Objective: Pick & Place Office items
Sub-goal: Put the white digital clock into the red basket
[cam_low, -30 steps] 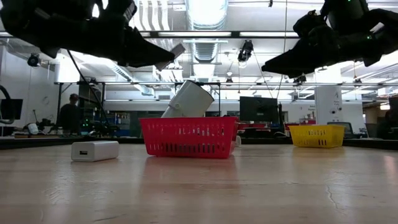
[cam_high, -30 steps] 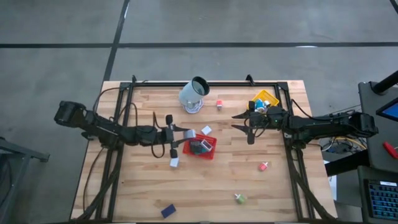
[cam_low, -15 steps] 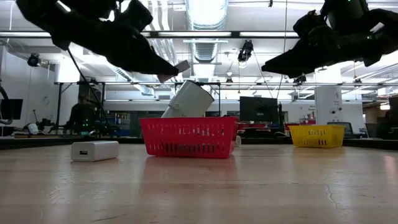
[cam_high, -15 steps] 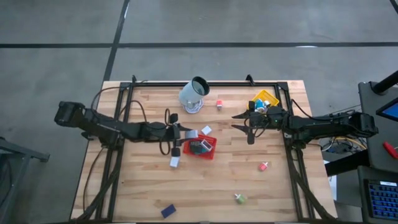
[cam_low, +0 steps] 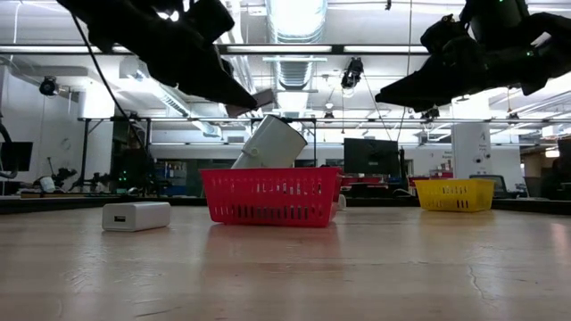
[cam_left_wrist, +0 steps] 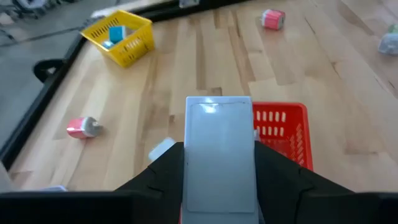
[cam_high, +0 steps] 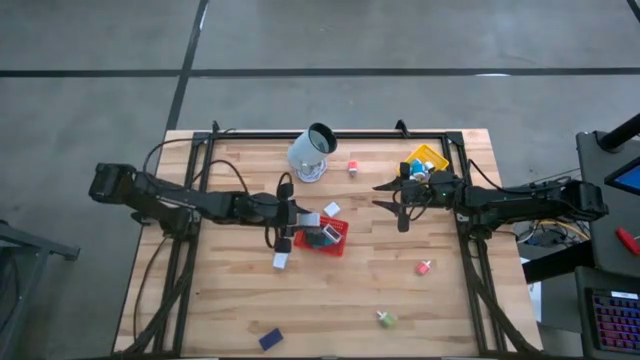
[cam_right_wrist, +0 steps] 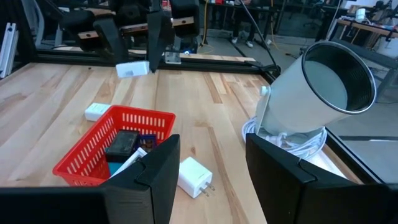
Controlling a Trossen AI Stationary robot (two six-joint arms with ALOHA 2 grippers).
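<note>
Left tool (cam_high: 296, 219): closed edge-on across the short width of a flat grey-white rectangle (cam_left_wrist: 219, 149), held clear of the desk (cam_high: 220, 300).

- Held rectangle: projects forward of the tool tips, level, over the near rim of the red mesh tray (cam_high: 340, 240). Judged light, stiff and smooth-faced, so liable to slip or pivot between the pads. Grip across the two long edges near mid-length, never on a corner.
- Red mesh tray: just ahead of and below the left tool; already contains a black block (cam_right_wrist: 122, 142) and other small pieces.
- White block (cam_high: 281, 261): on the desk just beside the left tool, outside the tray. Judged rigid, light and boxy; take across the two broad flat faces.
- Dark blue block (cam_high: 270, 339): well apart from the left tool, near the desk edge.
- White plug piece (cam_right_wrist: 193, 176): between the two tools, just beyond the red tray. Grip on the body, not the prongs.

Right tool (cam_high: 388, 203): raised, fingers apart, holding nothing; yellow mesh tray (cam_high: 430, 157) just behind it.

- Pink-red piece (cam_high: 425, 267) and green piece (cam_high: 386, 319): loose on the desk, well to one side of the right tool. Small and probably prone to roll; close slowly.
</note>
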